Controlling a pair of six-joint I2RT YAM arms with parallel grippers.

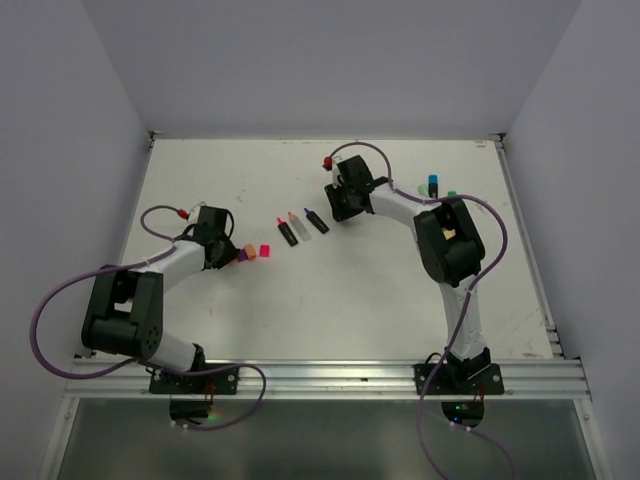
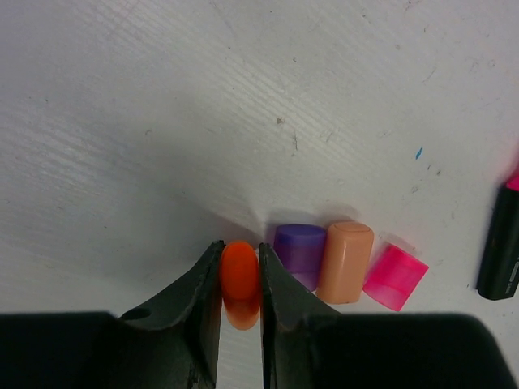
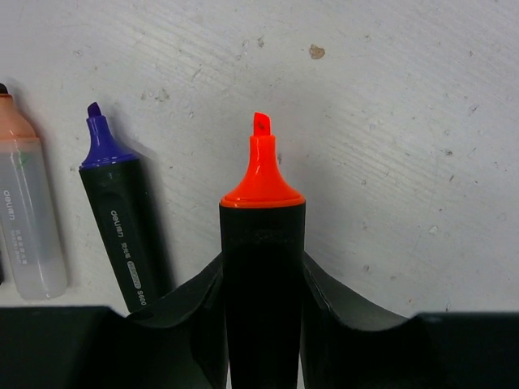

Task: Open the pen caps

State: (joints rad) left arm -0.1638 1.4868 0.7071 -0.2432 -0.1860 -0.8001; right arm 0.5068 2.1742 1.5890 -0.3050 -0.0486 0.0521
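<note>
In the left wrist view my left gripper (image 2: 241, 248) is shut on a bright orange pen cap (image 2: 240, 284), held just above the table. Right beside it lie a purple cap (image 2: 300, 248), a peach cap (image 2: 346, 261) and a pink cap (image 2: 394, 276). My right gripper (image 3: 262, 259) is shut on a black highlighter (image 3: 262, 243) whose uncapped orange tip points away from the fingers. From above, the left gripper (image 1: 228, 260) is at the middle left by the loose caps (image 1: 257, 251), and the right gripper (image 1: 336, 208) is at the far middle.
Three uncapped highlighters (image 1: 301, 226) lie side by side between the arms; a purple-tipped black one (image 3: 122, 219) and a clear peach one (image 3: 24, 223) lie left of my right fingers. A pink-tipped black highlighter (image 2: 501, 251) lies right of the caps. Blue and green items (image 1: 436, 186) sit far right.
</note>
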